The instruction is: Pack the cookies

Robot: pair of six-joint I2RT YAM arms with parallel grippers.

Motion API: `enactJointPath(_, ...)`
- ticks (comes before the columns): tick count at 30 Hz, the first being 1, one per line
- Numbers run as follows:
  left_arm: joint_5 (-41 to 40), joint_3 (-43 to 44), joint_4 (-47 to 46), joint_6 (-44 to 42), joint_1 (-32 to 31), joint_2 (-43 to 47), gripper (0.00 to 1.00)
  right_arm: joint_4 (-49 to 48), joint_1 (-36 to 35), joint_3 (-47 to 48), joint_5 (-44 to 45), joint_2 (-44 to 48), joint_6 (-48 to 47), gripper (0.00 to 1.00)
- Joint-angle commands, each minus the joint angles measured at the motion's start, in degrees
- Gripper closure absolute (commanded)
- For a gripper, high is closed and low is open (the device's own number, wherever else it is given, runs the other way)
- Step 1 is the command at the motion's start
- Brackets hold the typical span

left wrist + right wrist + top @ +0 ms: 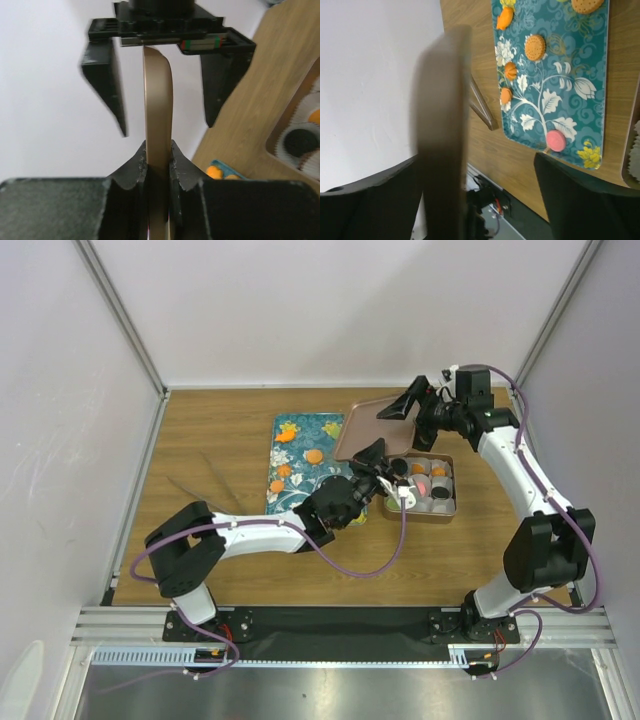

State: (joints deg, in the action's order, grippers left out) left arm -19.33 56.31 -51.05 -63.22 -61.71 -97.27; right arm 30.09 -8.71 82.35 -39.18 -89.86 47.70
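Note:
The rose-gold tin lid (358, 430) hangs tilted above the table between both arms. My left gripper (157, 147) is shut on its near edge, and the lid (157, 100) shows edge-on between the pads. My right gripper (477, 162) stands open around the far edge; the blurred lid (442, 135) lies against one finger. Cookies remain on the teal tray (560, 75): several orange ones (535, 47) and a pink one (556, 141). The open tin (447, 502) holds several cookies in paper cups, among them a black cookie (300, 142).
The teal tray (320, 425) lies left of the tin, partly under my left arm. Several orange cookies sit on it. White enclosure walls with metal posts stand on three sides of the wooden table (210, 460).

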Motion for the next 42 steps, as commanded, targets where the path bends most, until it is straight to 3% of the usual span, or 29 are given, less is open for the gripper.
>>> enactJointPath(1, 3.06, 4.24, 7.41, 7.81, -0.51, 4.54, 1.00, -4.23, 0.88, 0.71, 2.34, 3.82, -2.70, 0.00)
enactJointPath(7, 6.94, 10.82, 24.64, 22.05, -0.34, 7.01, 1.00, -7.59, 4.31, 5.89, 10.51, 8.20, -5.50, 0.00)
enactJointPath(10, 9.30, 14.08, 30.45, 30.83, 0.80, 7.62, 1.00, -4.34, 5.11, 9.48, 24.70, 10.31, -8.41, 0.00)
enactJointPath(15, 22.55, 23.48, 41.02, 48.95, 6.76, 6.92, 1.00, -0.21, 6.33, 7.75, 39.08, 12.78, -13.16, 0.00)
enactJointPath(16, 25.89, 24.45, 41.81, 56.64, 8.17, 6.75, 1.00, -0.03, 6.86, 5.48, 41.18, 13.13, -13.51, 0.00)
enactJointPath(18, 35.35, 27.08, 41.03, 65.20, 12.55, 5.35, 1.00, -0.46, 8.35, 2.92, 42.16, 14.19, -13.69, 0.01)
enactJointPath(19, 38.03, 28.05, 39.46, 74.12, 14.06, 4.30, 1.00, -1.08, 10.01, 1.17, 42.60, 14.80, -13.69, 0.01)
enactJointPath(21, 43.47, 30.78, 37.70, 81.90, 17.31, 1.06, 1.00, -3.00, 12.39, -4.02, 42.61, 16.29, -13.60, 0.00)
enactJointPath(23, 47.78, 31.92, 34.11, 96.20, 19.16, -2.54, 1.00, -4.33, 14.24, -8.59, 42.78, 16.83, -13.86, 0.00)
enactJointPath(30, 50.27, 28.68, 20.59, 119.95, 19.70, -11.26, 0.95, -5.21, 16.27, -17.29, 46.12, 16.39, -12.99, 0.02)
enactJointPath(33, 50.97, 26.13, 12.50, 128.05, 19.70, -15.74, 0.96, -4.95, 17.76, -19.49, 45.07, 15.16, -12.63, 0.10)
enactJointPath(38, 48.69, 23.32, 7.37, 133.18, 19.61, -19.88, 0.97, -6.87, 21.53, -24.07, 42.62, 13.31, -11.32, 0.20)
enactJointPath(42, 47.55, 22.88, 3.51, 137.12, 19.70, -22.69, 0.96, -9.60, 23.21, -27.15, 37.97, 12.52, -10.79, 0.22)
